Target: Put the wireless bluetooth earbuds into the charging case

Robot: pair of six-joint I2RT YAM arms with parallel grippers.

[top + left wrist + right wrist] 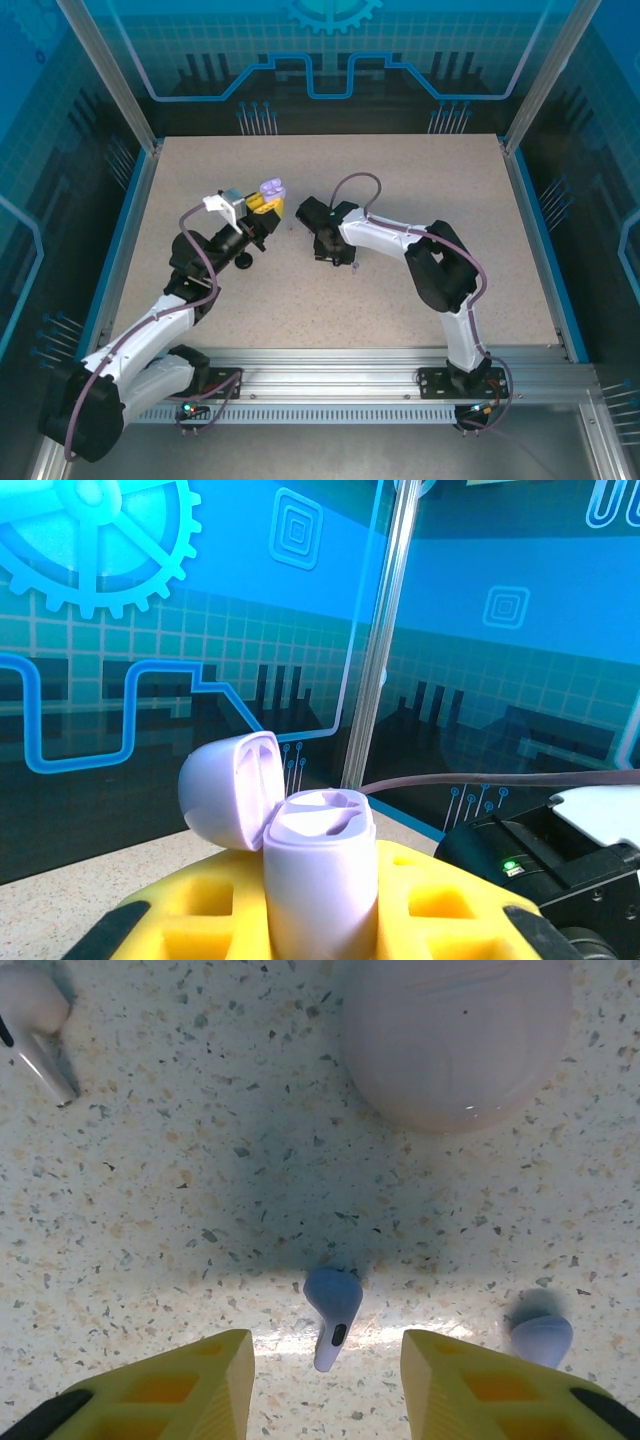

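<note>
Lilac charging case point(320, 870) upright, lid point(230, 785) hinged back, both sockets vacant; left hand point(320, 915) clenched on its body.

Right wrist: right hand point(325, 1385) released, yellow fingers point(200, 1390) astride purple earbud point(332, 1315) lying on counter point(200, 1160), no contact. Second purple earbud point(542, 1340) near. Advised: centre on bulb, close slowly; stem likely to skid.

Top: counter speckled beige, hard; blue printed enclosure walls point(320, 60) around.

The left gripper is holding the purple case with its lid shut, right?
Not quite. The left gripper does hold the purple case, but its lid is flipped open, not shut. The left wrist view shows it.
</note>
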